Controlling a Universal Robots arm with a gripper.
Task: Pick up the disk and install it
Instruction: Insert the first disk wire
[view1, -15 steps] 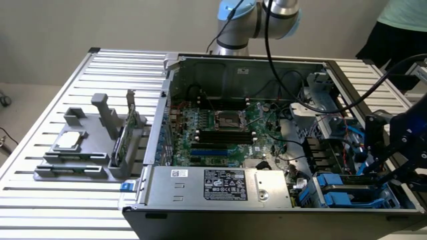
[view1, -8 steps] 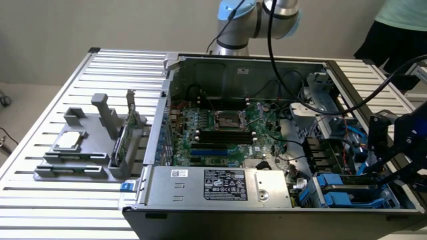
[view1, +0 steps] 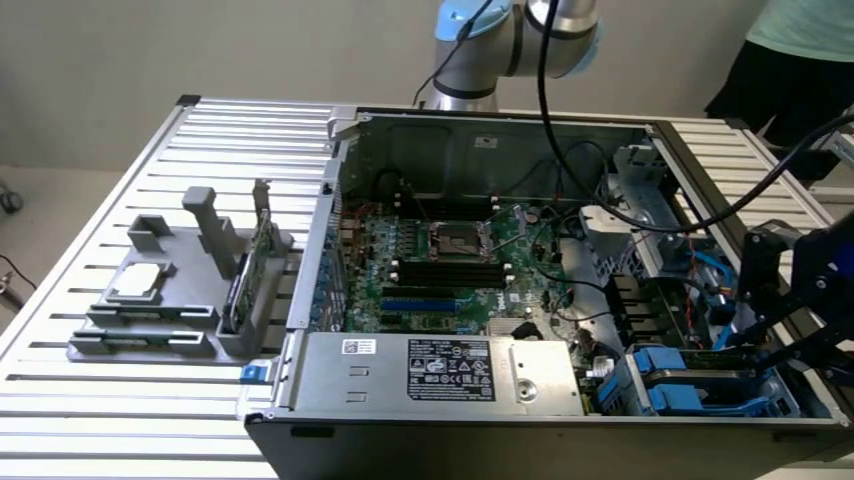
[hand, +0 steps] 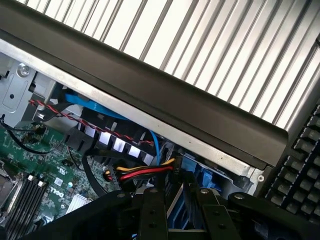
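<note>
The exterior view stands high and back, looking steeply down on the open computer case (view1: 534, 440) lying on the slatted tabletop (view1: 134, 420), with the arm's base (view1: 487, 60) at the far edge. The wrist view hangs close over the case's blue drive bay (hand: 205, 172), facing obliquely across the case wall to the slats. Both take in the motherboard (view1: 454, 260), that bay and the tabletop.

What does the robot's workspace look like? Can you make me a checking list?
Surface: slatted metal table.
Job's things: disk with blue rails in the gripper, over the open computer case corner bay.
Clutter: grey holder with a small silver square.
Grippers: gripper shut on the disk.
Cables: black cable hanging over the case; red, yellow and black wires inside it.
Surroundings: a person beside the table; a keyboard.
</note>
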